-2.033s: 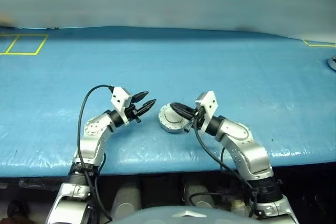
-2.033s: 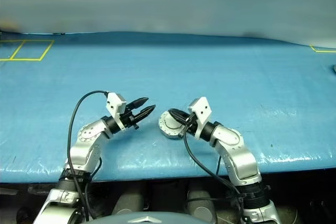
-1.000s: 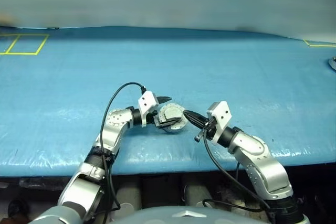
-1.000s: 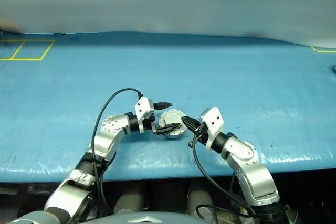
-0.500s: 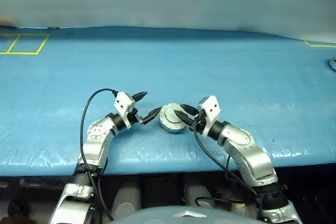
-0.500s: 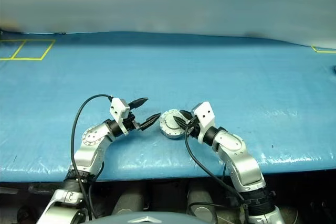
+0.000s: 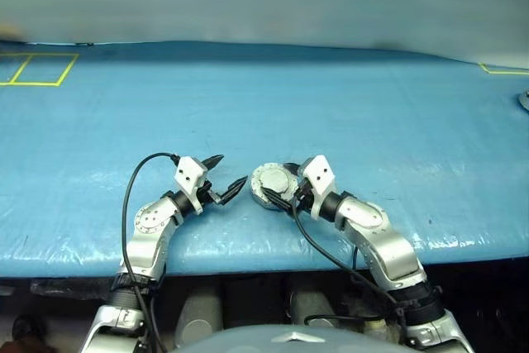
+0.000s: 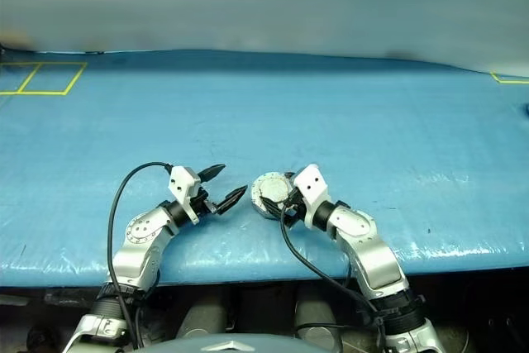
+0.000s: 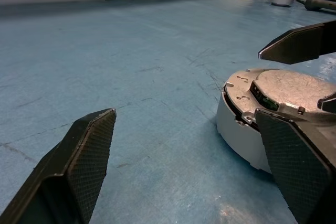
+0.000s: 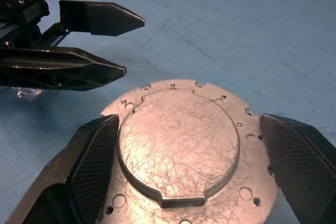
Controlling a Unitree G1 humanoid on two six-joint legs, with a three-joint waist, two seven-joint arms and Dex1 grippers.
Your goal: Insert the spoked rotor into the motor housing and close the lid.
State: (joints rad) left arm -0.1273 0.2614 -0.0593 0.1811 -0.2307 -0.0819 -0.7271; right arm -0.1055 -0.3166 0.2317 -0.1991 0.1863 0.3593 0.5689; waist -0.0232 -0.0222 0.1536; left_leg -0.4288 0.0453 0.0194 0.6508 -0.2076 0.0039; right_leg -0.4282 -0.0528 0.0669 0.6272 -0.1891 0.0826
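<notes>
- Left eye view: on the blue plastic-covered table [image 7: 347, 97] the round silver-grey metal motor housing [image 7: 272, 185] lies near the front edge, between the two arms. Its round grey metal lid [image 7: 274, 178] sits flat on top, plain silvery face up, so whatever is inside the housing cannot be seen. The right gripper [image 7: 276, 184] reaches in from the right with its two black fingers spread, one on each side of the puck. The left gripper [image 7: 225, 175] hangs just beside the housing on its left, fingers spread and empty, clear of the metal. Yellow tape lines [image 7: 37, 70] mark a rectangle at the far left corner of the table.
- Right eye view: the same layout, with the housing between the two grippers.
- Left wrist view: the housing stands on the blue cover beyond the left gripper's spread fingers, closed by its lid; a green sliver shows in a gap under the lid's raised centre.
- Right wrist view: the lid's scratched raised centre lies between the right gripper's wide-apart fingers [image 10: 94, 156]; small holes ring its rim. No writing or label can be read on it.
</notes>
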